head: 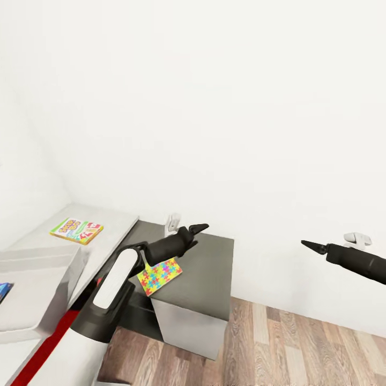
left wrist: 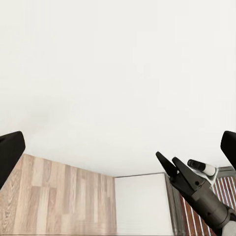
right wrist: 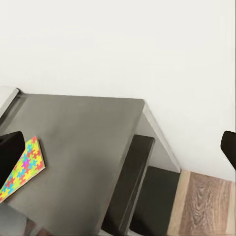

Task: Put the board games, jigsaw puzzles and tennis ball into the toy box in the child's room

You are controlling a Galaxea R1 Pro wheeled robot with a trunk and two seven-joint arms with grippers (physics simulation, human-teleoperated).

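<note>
A blank white wall fills the background above a wood-plank floor [head: 300,343], with the light grey table [head: 115,222] running in from the left and a lower dark grey surface [head: 206,268] jutting toward the robot. On that dark surface lies a jigsaw puzzle [head: 159,276], flat, turned corner-on to the camera. The left gripper [head: 197,229] hangs just above and beyond it, fingers pointing away toward the wall, so the puzzle sits under the forearm, back from the fingertips. The head view shows the left fingers spread apart with nothing between them, and the left wrist view shows its own finger edges wide apart at the frame's sides; on balance the jaws look empty and open. The right gripper [head: 312,246] floats well off to the right over the floor, its tip narrow and likewise bare; its wrist view looks down on the puzzle [right wrist: 22,169] from across the dark surface. The left arm is plainly the nearer one, and it would likely need to pull back and tip down to reach the square. A board game [head: 76,230] rests on the grey table, well left of the puzzle, near the toy box [head: 37,284] at the left edge.
</note>
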